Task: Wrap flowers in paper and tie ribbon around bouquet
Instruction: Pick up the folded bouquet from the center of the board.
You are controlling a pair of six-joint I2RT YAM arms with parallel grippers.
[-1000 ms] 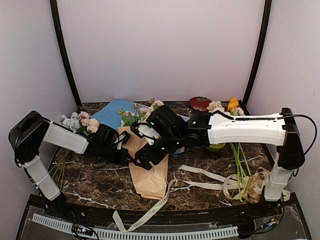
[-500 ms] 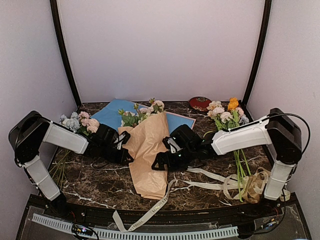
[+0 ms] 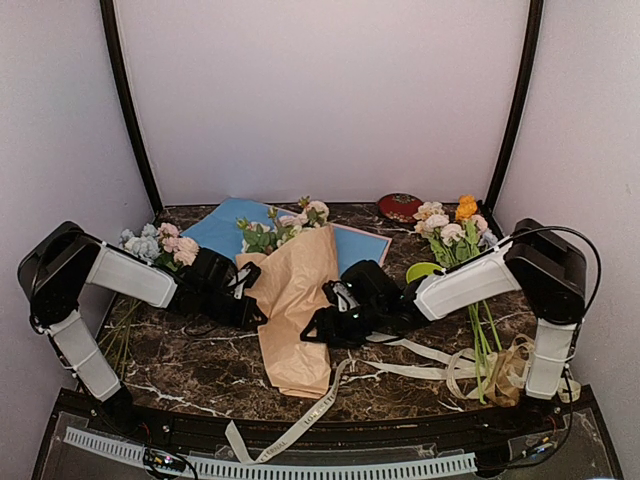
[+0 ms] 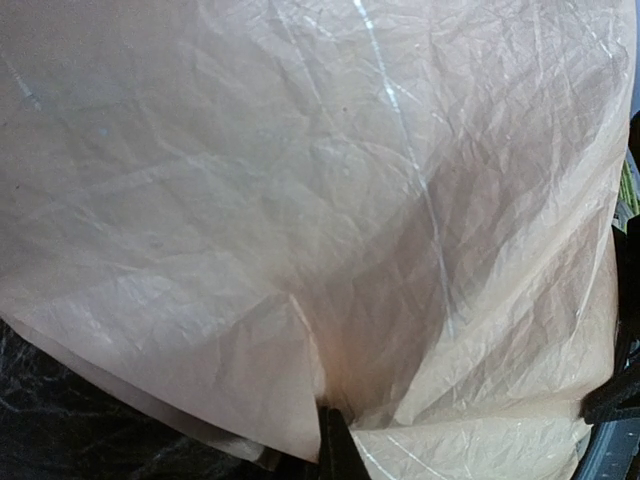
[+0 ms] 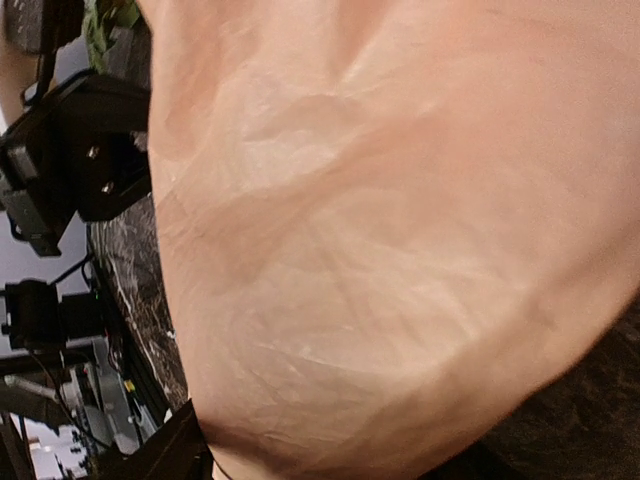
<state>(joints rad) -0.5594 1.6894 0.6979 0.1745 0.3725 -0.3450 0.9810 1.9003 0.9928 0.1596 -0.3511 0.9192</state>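
The bouquet lies on the marble table as a tan paper (image 3: 296, 300) cone, narrowing toward the near edge. Pink-cream flowers (image 3: 290, 222) and leaves stick out of its far end. My left gripper (image 3: 251, 290) is shut on the paper's left edge; in the left wrist view its dark tip (image 4: 338, 442) pinches a fold of the creased sheet (image 4: 300, 200). My right gripper (image 3: 320, 325) presses against the cone's right side. The paper (image 5: 380, 230) fills the right wrist view, where only one dark finger (image 5: 172, 450) shows. The cream ribbon (image 3: 300, 420) runs from the near edge past the cone's tip and off to the right.
A light blue sheet (image 3: 222, 226) lies behind the bouquet. A bunch with blue blooms (image 3: 158, 244) sits at the left and one with an orange bloom (image 3: 456, 222) at the right. A red round tin (image 3: 400, 207) is at the back. Tangled ribbon (image 3: 505, 370) lies near the right arm's base.
My right arm has pulled back from over the bouquet and come down against the cone's right side. The tan paper now lies folded over the stems. The left arm has stayed put.
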